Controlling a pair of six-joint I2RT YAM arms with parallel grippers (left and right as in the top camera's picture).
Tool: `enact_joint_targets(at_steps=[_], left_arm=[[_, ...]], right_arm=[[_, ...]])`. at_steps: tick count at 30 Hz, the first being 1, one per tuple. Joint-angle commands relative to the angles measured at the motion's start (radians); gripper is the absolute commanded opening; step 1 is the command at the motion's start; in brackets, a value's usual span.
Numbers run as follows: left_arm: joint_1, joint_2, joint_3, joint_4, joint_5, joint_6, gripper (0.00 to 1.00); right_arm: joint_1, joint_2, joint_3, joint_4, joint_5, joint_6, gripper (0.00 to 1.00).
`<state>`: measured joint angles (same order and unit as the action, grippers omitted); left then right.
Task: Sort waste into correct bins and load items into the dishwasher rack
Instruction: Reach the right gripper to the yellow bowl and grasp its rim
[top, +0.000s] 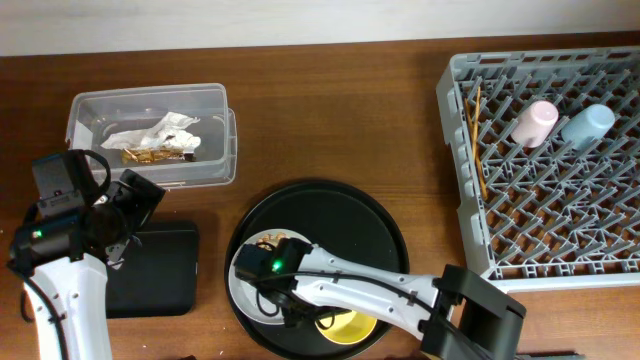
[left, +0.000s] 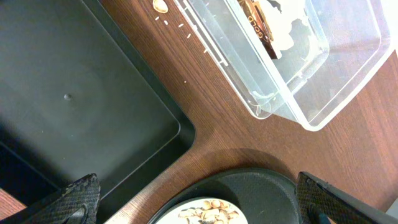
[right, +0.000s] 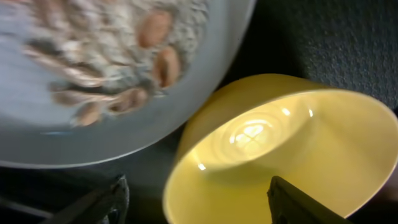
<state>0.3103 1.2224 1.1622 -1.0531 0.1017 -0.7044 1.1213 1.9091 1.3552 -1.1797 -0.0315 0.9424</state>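
From overhead, the dishwasher rack fills the far right corner of the tabletop. The pink cup and the light-blue cup rest side by side near its far wall, and the chopsticks lie along its left wall. The clear tub sits toward the far left corner with the snack wrapper inside. The black rectangular tray lies at the left end of the near edge. The round black tray sits by the middle of the near edge and carries the grey plate and the yellow bowl. The left tool hovers between the tub and the rectangular tray. The right tool hangs where plate and bowl meet.

In the left wrist view, the left tool has its fingers spread wide and holds nothing. A few food scraps and rice grains lie on the bare wood just beside the clear tub.

In the right wrist view, the fingers of the right tool stand apart, with the near rim of the yellow bowl between them. I cannot tell whether either finger touches it. The grey plate, blurred, holds brown and beige food scraps, and its edge is right beside the bowl.
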Motion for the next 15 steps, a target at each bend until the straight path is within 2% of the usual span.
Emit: enact_joint_targets(at_steps=[1, 10, 14, 15], left_arm=[[0.005, 0.000, 0.002, 0.001, 0.006, -0.013, 0.99], [0.005, 0.000, 0.002, 0.001, 0.006, -0.013, 0.99], [0.005, 0.000, 0.002, 0.001, 0.006, -0.013, 0.99], [0.005, 0.000, 0.002, 0.001, 0.006, -0.013, 0.99]], right_arm=[[-0.009, -0.018, -0.049, 0.027, 0.015, 0.062, 0.70], [-0.010, -0.023, -0.056, 0.041, 0.001, 0.054, 0.51], [-0.010, -0.032, -0.055, 0.035, -0.011, 0.034, 0.31], [-0.010, -0.035, -0.055, 0.033, -0.010, 0.034, 0.23]])
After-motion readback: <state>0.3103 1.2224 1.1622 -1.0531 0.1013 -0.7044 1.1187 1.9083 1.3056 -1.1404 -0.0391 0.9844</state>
